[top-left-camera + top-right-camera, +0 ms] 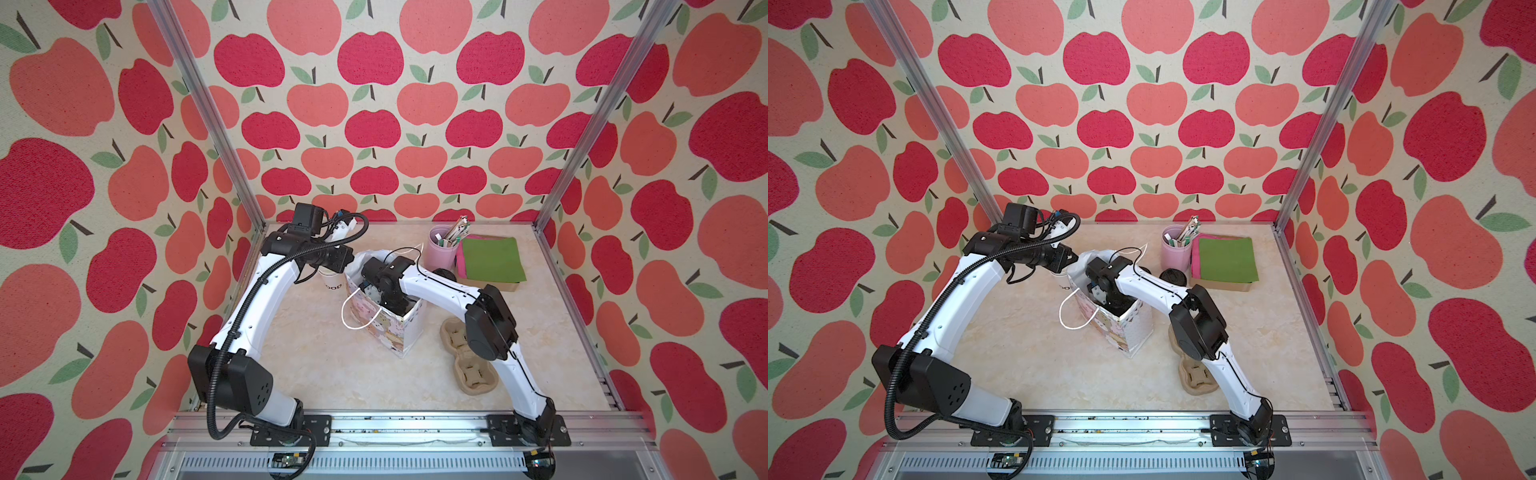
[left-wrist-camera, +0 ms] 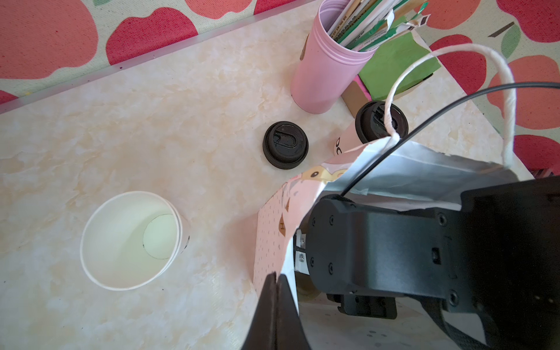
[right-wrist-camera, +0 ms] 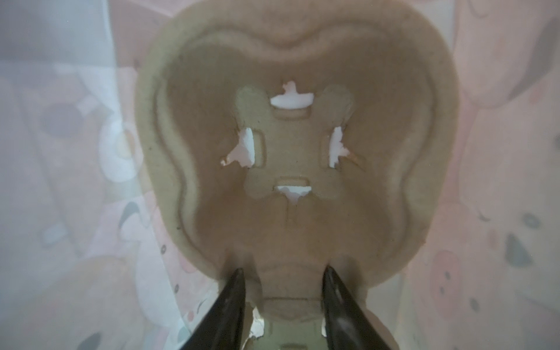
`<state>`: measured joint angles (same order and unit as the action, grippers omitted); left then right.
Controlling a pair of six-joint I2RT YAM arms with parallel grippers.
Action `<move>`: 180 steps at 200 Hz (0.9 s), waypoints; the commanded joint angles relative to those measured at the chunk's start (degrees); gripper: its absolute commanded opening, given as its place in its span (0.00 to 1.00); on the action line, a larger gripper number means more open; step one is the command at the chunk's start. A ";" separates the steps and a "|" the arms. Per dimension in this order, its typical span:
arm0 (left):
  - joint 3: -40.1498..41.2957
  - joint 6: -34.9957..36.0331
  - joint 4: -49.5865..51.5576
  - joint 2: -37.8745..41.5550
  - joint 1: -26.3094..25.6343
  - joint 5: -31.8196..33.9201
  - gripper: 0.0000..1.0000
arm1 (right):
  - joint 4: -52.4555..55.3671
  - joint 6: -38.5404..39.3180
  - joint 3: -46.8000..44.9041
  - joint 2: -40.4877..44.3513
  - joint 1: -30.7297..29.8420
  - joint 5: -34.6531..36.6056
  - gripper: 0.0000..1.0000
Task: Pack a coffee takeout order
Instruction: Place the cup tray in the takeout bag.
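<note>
A tan pulp carrier [image 3: 297, 169] lies at the bottom of the pink patterned paper bag [image 1: 399, 332]. My right gripper [image 3: 284, 269] reaches down into the bag, open, its fingers either side of the carrier's narrow middle. My left gripper [image 2: 277, 277] is shut on the bag's rim [image 2: 272, 230] at the side nearest the cups. Beside the bag stands a lidless white paper cup [image 2: 130, 239] with black lettering. A loose black lid [image 2: 285, 145] lies on the table, and a lidded cup [image 2: 380, 122] stands behind the bag. Green napkins [image 1: 492, 257] top a stack at the back right.
A pink holder [image 1: 442, 249] full of wrapped straws stands beside the napkin stack, which rests on pink napkins and a brown box. Another tan carrier [image 1: 467, 365] lies on the table under my right arm. The bag's white cord handles [image 1: 353, 316] stick out.
</note>
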<state>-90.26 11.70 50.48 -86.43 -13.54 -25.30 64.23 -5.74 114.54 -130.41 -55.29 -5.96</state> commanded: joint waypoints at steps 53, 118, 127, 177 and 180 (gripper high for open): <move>0.16 1.03 3.39 2.47 -1.57 4.29 0.00 | 2.32 -0.24 3.58 7.67 -0.42 -0.54 0.56; 0.69 0.25 4.72 4.05 -2.94 6.11 0.00 | 0.51 0.38 4.02 13.49 -0.76 1.28 0.64; 0.77 0.10 4.95 4.15 -3.03 6.35 0.00 | -0.08 0.46 3.91 14.53 -0.86 1.37 0.65; 1.39 -1.21 5.35 6.18 -3.33 7.93 0.00 | -2.85 0.51 3.89 19.58 -0.94 2.87 0.76; 1.48 -1.22 5.36 6.26 -3.33 8.05 0.00 | -2.95 0.47 3.94 19.84 -0.94 2.97 0.76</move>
<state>-89.78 11.40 54.30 -82.30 -16.56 -18.79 62.89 -5.76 117.12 -114.13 -55.77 -4.56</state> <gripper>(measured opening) 0.044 0.747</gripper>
